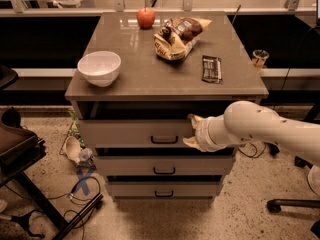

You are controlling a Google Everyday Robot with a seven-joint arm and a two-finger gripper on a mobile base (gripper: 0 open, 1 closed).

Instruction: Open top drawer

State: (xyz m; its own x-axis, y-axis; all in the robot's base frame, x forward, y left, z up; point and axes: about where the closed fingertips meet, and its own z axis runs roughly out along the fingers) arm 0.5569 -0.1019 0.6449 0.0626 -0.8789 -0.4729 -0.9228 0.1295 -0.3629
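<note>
The gripper (191, 131) is set against the right-hand part of the top drawer (125, 133) front. Its two tan fingertips (193, 118) stand apart, one above the other. The upper tip lies at the top edge of the front and the lower tip near its bottom edge. Nothing is seen between them other than the drawer front. Whether they press on it cannot be told.

The drawer's small dark handle (164, 140) lies just beside the gripper, on its picture-left side and slightly lower, apart from the fingertips. A dark gap runs along the top edge of the front, under the cabinet top (150, 81).

The white arm (260, 128) extends from the gripper to the picture's right edge.

Below the gripper sit the middle drawer (130, 165) and then the bottom drawer (135, 189).

Above the gripper, on the cabinet top:
- a dark wrapped bar (211, 68), nearest and slightly right;
- an open snack bag (176, 38), farther back;
- a red apple (146, 17), at the far edge;
- a white bowl (99, 68), well to the left.
</note>
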